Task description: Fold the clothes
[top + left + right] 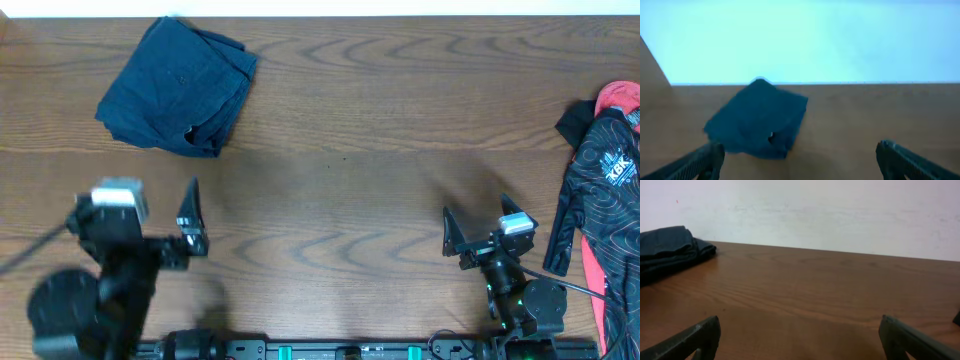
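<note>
Clothes [178,87]: folded navy bundle at the table's [350,120] far left; it lies skewed, and I can't tell its long axis.
Left gripper [800,150]: released, holding nothing.
Right gripper [799,325]: released, well apart from the bundle.

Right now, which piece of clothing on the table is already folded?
The dark navy garment, far left: a compact bundle. The black and red garment on the right lies loose and unfolded.

White printed lettering [617,166] is recorded on the black-and-red garment [598,200] at the right edge; too small to be read. No other text is legible.
</note>
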Motion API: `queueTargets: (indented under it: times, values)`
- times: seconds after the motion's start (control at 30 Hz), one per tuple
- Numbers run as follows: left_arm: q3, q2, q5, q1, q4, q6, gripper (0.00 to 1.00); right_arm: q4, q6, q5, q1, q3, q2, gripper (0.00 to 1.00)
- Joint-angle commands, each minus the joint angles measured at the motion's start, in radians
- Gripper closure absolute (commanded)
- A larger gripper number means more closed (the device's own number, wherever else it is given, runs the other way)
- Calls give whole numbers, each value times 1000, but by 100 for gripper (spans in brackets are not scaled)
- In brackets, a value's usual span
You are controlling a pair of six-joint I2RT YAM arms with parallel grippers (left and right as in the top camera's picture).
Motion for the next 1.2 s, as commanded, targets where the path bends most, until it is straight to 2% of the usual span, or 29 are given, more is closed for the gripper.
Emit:
queueTargets:
  times: [0.0,0.5,0.7,1.0,1.17]
  values:
    - [-124,-107,-2,-4,48,-5,2,-3,-4,-11,-12,-1,-5,1]
    - [-575,-443,-1,-5,267,-24,2,-3,-4,-12,-12,-1,-5,1]
    - [-671,-444,-2,-32,345,-35,2,-3,-4,-11,-12,-1,-5,1]
    - [-908,-444,-9,-44,603,-43,2,-3,-4,-11,-12,-1,-5,1]
    - [-966,-444,-9,-50,635,-42,2,-3,-4,-11,-12,-1,-5,1]
